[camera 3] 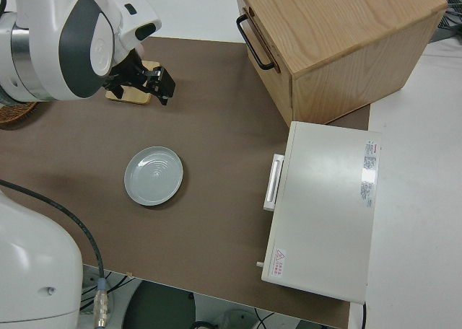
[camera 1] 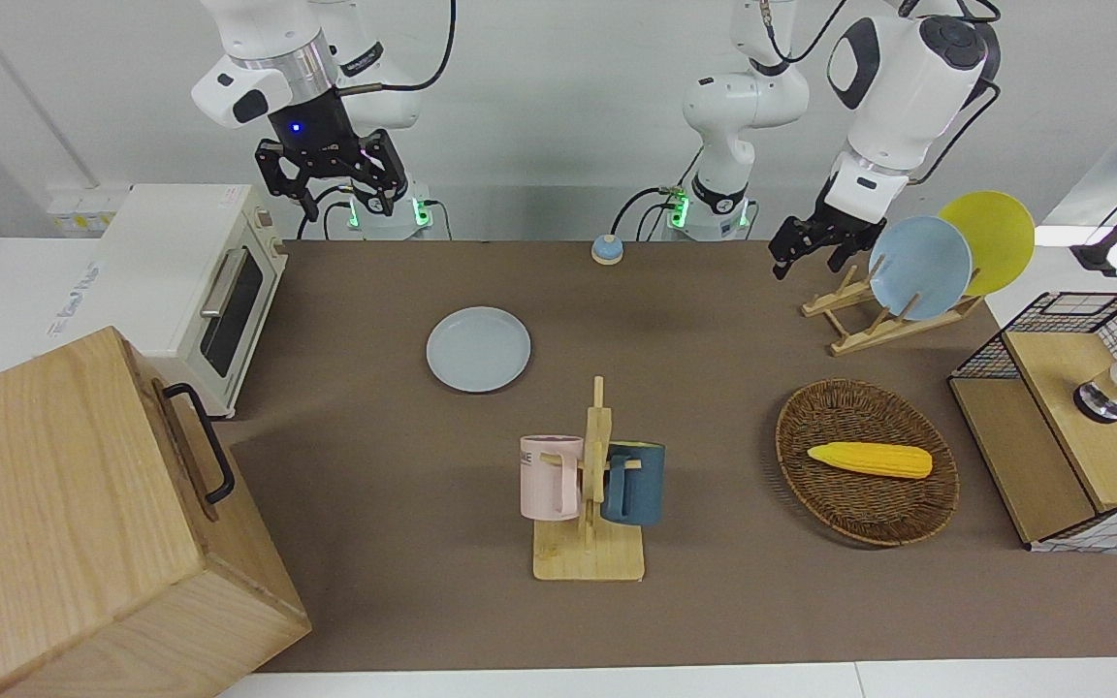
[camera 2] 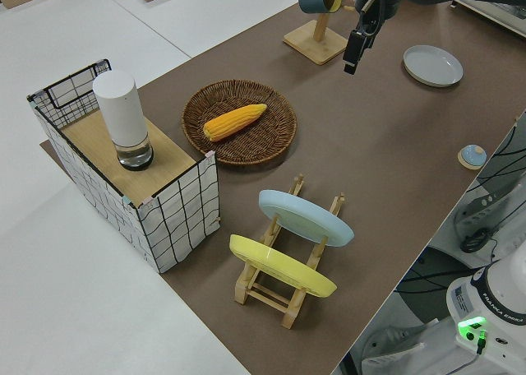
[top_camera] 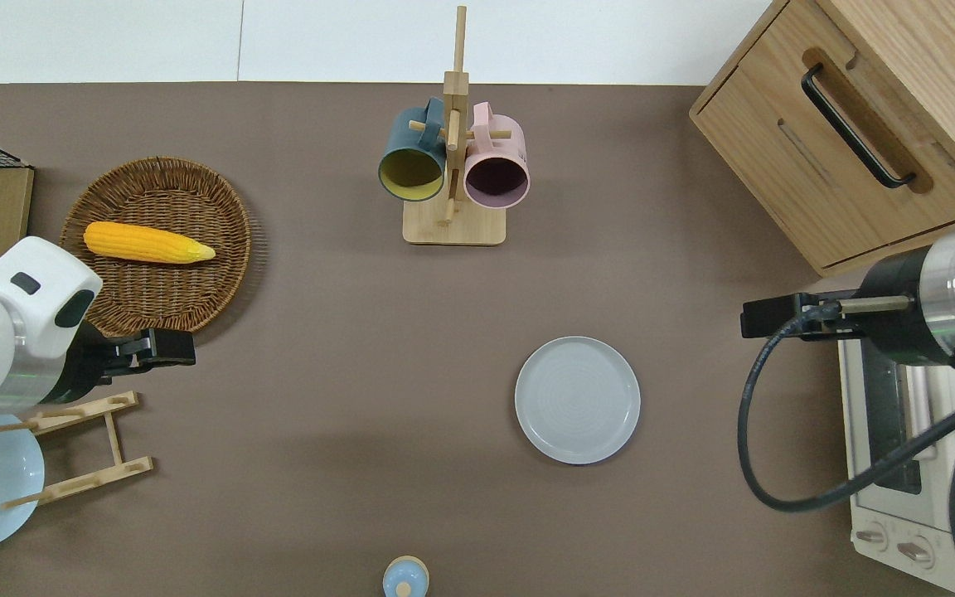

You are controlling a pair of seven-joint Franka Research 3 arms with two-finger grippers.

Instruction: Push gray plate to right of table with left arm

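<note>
Noting the left gripper (top_camera: pixel 154 348) — finger state I cannot tell — hanging by the plate rack (top_camera: pixel 84 448), well apart from the gray plate (top_camera: pixel 577 400), which lies toward the right arm's end of the table (top_camera: pixel 345 332).

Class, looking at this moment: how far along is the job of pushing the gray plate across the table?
Done, apparently: the gray plate lies flat on the table toward the right arm's end. In hand: nothing touches it; the left gripper hangs over the wicker basket's edge, well clear. The right arm is parked. Left: seemingly only parking the left arm.

Front and overhead cameras, only front showing whole table (camera 1: pixel 403 465)
</note>
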